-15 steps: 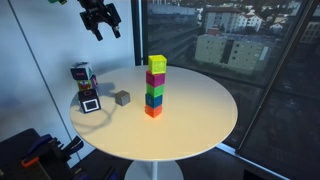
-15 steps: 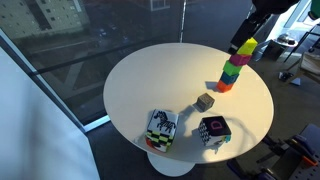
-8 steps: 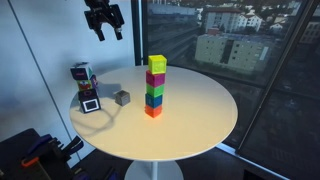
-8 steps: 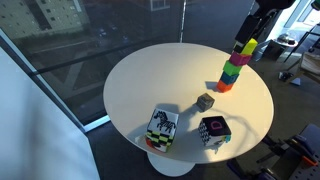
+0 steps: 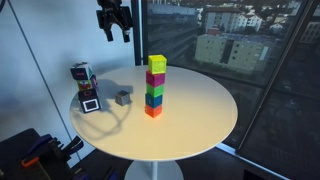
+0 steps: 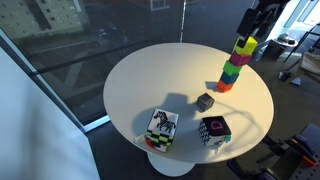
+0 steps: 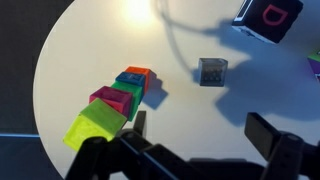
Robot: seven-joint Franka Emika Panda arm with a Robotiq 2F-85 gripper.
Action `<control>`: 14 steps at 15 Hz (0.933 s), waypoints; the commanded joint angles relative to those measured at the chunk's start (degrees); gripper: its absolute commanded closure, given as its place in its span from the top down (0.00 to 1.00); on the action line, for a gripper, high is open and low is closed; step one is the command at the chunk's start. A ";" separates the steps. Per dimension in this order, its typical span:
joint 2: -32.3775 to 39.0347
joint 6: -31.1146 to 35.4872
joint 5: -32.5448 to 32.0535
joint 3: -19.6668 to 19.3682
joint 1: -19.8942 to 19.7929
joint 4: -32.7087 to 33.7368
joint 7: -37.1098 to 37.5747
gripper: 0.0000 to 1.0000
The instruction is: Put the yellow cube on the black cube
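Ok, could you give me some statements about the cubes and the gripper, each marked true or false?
1. The yellow cube tops the stack. True.
2. The black cube is part of the stack. False: the black cube sits alone on the table, apart from it.
3. The gripper holds the yellow cube. False: the gripper is open and empty, above the table.
4. The orange cube is the lowest in the stack. True.
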 commanded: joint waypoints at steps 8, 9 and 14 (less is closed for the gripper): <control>5.74 -0.07 2.11 -2.24 -2.58 5.87 7.57 1.00; 6.06 0.30 1.83 -2.36 -2.85 6.07 8.63 1.00; 7.80 3.09 1.57 -3.09 -3.91 6.79 11.66 1.00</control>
